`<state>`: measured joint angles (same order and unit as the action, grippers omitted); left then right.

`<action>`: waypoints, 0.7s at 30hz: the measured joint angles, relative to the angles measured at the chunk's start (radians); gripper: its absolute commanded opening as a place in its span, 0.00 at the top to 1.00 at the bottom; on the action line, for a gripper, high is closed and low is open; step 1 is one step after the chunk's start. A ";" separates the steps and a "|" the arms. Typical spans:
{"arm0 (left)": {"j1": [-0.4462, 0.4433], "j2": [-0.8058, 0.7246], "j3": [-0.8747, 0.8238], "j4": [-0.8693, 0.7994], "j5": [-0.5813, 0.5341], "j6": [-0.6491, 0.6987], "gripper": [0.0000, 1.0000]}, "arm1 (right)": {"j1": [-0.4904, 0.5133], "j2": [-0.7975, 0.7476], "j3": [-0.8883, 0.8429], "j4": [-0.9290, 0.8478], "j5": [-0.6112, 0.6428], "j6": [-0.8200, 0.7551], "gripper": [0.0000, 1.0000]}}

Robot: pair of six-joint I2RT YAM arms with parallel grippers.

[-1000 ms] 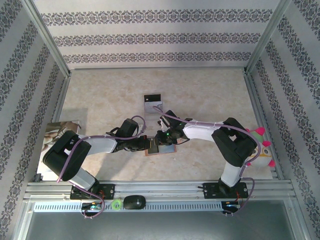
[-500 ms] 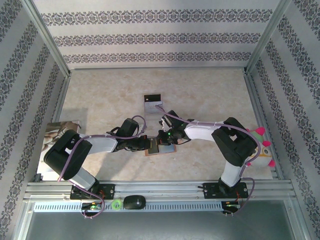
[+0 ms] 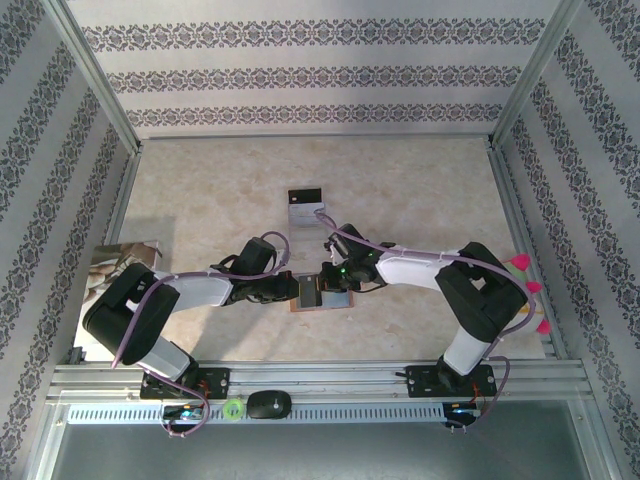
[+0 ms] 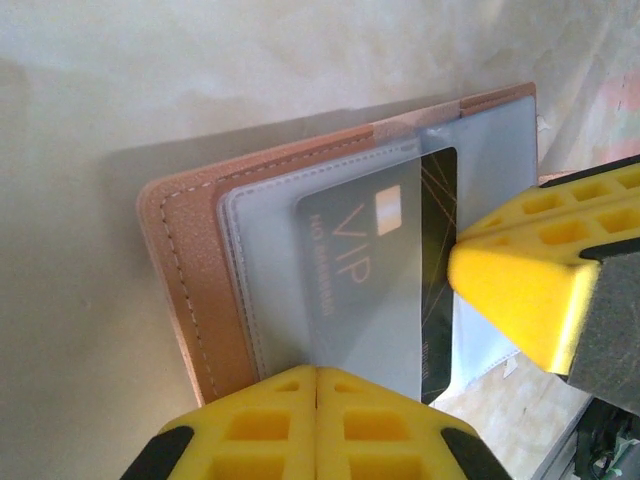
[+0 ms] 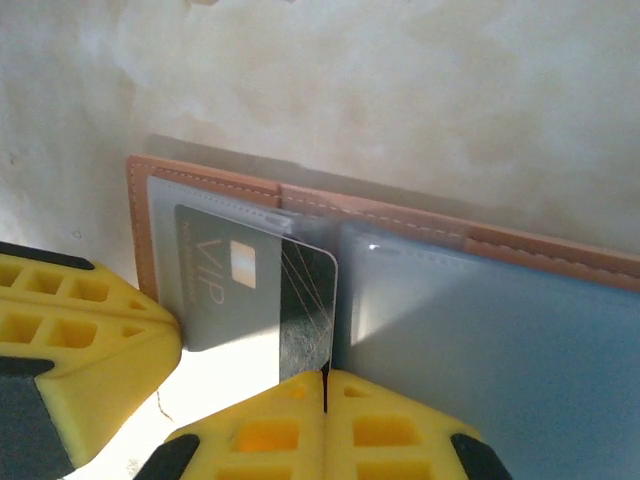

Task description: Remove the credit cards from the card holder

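The tan leather card holder lies open on the table, its blue-grey sleeves facing up. In the top view it sits between both arms. A black VIP credit card sticks partway out of the left sleeve toward the middle fold. My right gripper is shut on the card's near edge, which runs into the slit between the yellow fingers. My left gripper is shut, its joined tips resting on the near edge of the same sleeve. In the top view both grippers meet over the holder, left and right.
A silvery clear case with a black end lies farther back at the centre. A pink and white plush toy sits at the right wall, a printed sheet at the left. A black mouse rests on the near rail.
My right gripper has closed its fingers onto the card's edge, and the right arm's elbow has shifted slightly right. The left gripper has stayed shut in place.
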<state>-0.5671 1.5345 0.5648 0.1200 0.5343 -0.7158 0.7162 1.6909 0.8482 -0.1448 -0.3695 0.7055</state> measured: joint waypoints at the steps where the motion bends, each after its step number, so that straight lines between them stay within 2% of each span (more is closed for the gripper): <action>1: 0.000 0.000 0.000 0.000 0.000 0.000 0.98 | 0.000 -0.005 -0.002 -0.006 0.009 0.000 1.00; 11: 0.006 0.010 0.000 0.008 0.015 0.000 1.00 | 0.007 -0.113 -0.005 -0.118 0.115 -0.005 1.00; 21: 0.006 0.015 0.000 0.015 0.024 0.000 1.00 | 0.102 -0.124 0.093 -0.286 0.272 -0.035 1.00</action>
<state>-0.5606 1.5494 0.5648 0.1352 0.5583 -0.7162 0.8185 1.5665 0.9417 -0.4305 -0.0978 0.6701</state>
